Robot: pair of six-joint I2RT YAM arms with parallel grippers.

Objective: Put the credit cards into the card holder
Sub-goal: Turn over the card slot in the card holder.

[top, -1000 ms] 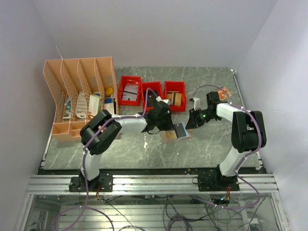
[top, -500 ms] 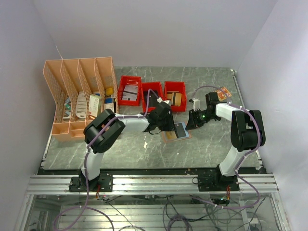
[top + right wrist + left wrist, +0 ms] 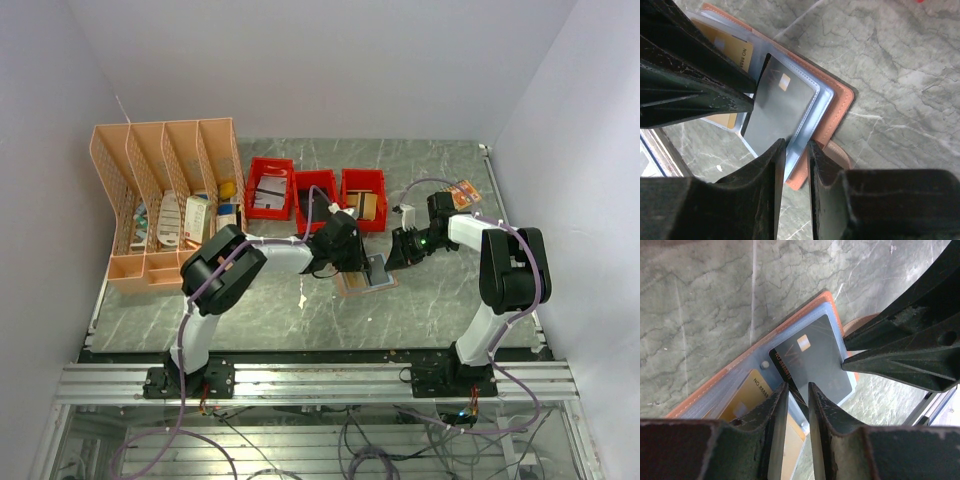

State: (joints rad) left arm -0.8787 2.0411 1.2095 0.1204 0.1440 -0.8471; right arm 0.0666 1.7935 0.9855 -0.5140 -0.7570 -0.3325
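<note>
My left gripper (image 3: 798, 387) is closed down to a narrow slit, its two scuffed black jaws pinching the black-striped edge of the grey card (image 3: 815, 357), a thin, glossy rectangle with rounded corners and a small gold chip. The card is tilted against the open card holder (image 3: 840, 107), which lies flat on the veined grey-green stone-look table (image 3: 700, 300), just in front of the rightmost of three red bins (image 3: 268, 162). I cannot tell how much of the card is inside a pocket. The holder's outer cover is tan-orange and leather-like, with a line of stitching along its border and a rounded snap tab (image 3: 840, 152) sticking out from under one side. Inside are soft, see-through pockets with pale seams. My right gripper (image 3: 796, 145) comes in from the opposite side and is just as narrow, nipping the holder by the rim of its clear plastic sleeve (image 3: 815, 117), right beside the grey card's far edge. The tips of my two grippers are very close together across the card, but I cannot tell whether they touch. A gold card (image 3: 747, 392) with printed numbers lies flat under the clear plastic of the neighbouring pocket, beside the grey one. At the far left of the table stands a peach desk organizer (image 3: 110, 150) with perforated divider walls.
</note>
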